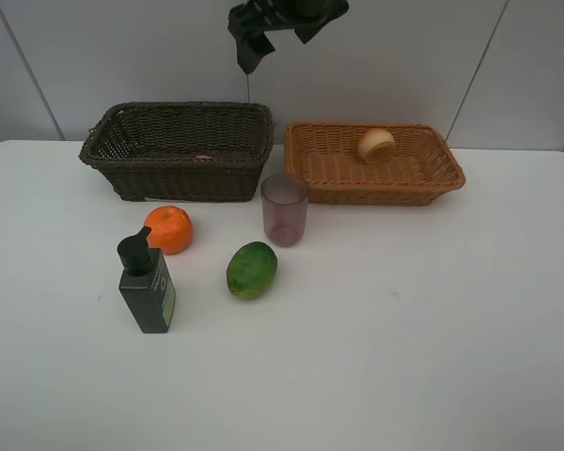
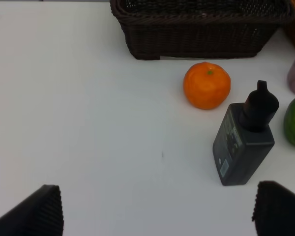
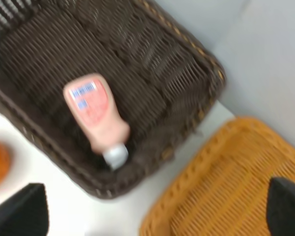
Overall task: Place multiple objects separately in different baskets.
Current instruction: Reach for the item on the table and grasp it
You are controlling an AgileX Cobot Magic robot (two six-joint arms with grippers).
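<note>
The pink white-capped bottle [image 3: 96, 113] lies on the floor of the dark brown basket [image 1: 169, 108], and my right gripper [image 3: 152, 211] hangs open and empty high above it, seen at the top of the exterior view [image 1: 277, 33]. A peach [image 1: 376, 144] rests in the light orange basket [image 1: 423, 178]. On the table in front stand the mauve cup [image 1: 285, 209] and the dark green pump bottle [image 1: 147, 282], with the tangerine [image 1: 169, 229] and green fruit [image 1: 252, 270] between. My left gripper [image 2: 160, 216] is open above bare table, short of the pump bottle [image 2: 243, 142] and tangerine [image 2: 206, 84].
The two baskets stand side by side along the back of the white table [image 1: 404, 329], close to the wall. The cup stands just in front of the gap between them. The left arm is outside the exterior view.
</note>
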